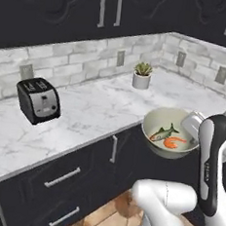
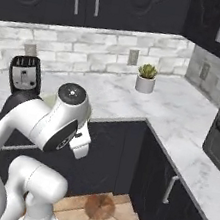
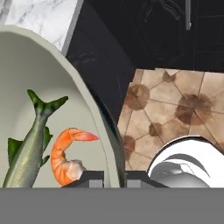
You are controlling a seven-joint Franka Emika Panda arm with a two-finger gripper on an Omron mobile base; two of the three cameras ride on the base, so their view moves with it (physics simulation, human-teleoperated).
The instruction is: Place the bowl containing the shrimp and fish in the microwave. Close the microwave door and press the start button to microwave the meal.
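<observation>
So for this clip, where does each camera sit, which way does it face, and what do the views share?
Left base view: behind-left of the arm, facing the corner counter; white arm lower right, the bowl held past the counter edge.
Right base view: behind-right, same corner; arm lower left.
Hand view: on the hand, looking down; gripper pinches the bowl's rim over tiled floor.
Shared: both base views show toaster and potted plant.
</observation>
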